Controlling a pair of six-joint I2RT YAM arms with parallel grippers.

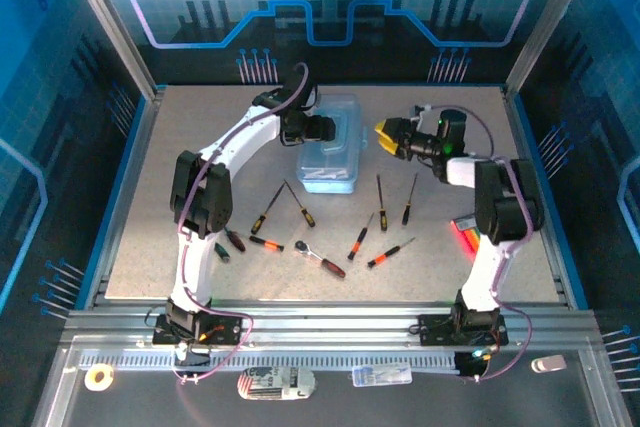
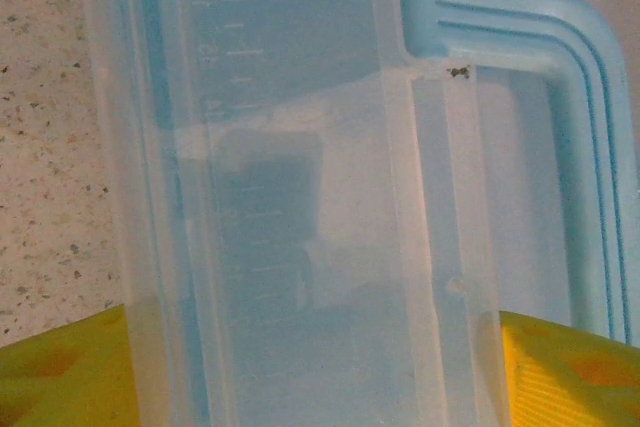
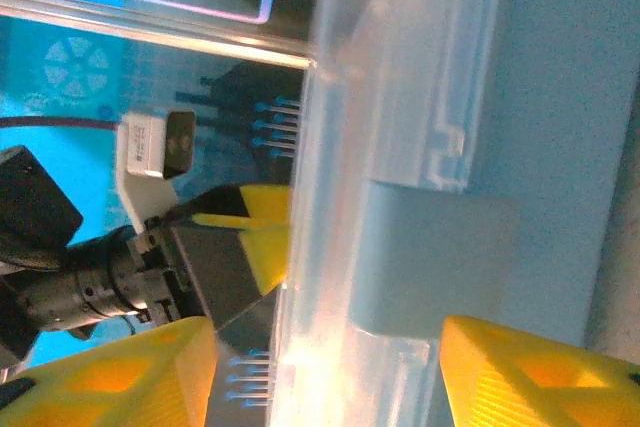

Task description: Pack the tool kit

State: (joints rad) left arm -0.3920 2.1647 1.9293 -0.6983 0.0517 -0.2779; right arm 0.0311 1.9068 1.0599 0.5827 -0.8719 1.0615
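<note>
One tool kit box [image 1: 335,165] rests flat on the table [image 1: 150,247] with its lid down. The left fingers [image 2: 60,372] are closed on the box, and the right fingers [image 3: 110,372] are spread just beside the right wall. We judge this to be a brace-and-open setup. The left fingers straddle the lid beside the handle [image 2: 590,147], where they can steady the box. The right fingers face the side edge where lid meets base. We cannot tell whether the right set touches the plastic, but the left set grips the box. The lid must be raised before any tool goes in, so we rate the task as barely started.

On the base side of both sets of fingers, the screwdrivers [image 1: 381,203] and the ratchet wrench [image 1: 320,258] lie scattered and mostly apart. This spacing leaves most of them free for a single pick.

Around the fingers stands a blue panelled enclosure [image 1: 60,97] on a metal frame. Below the fingers, the table is pale, speckled and level. We expect the light box to slide on it if pushed sideways.
</note>
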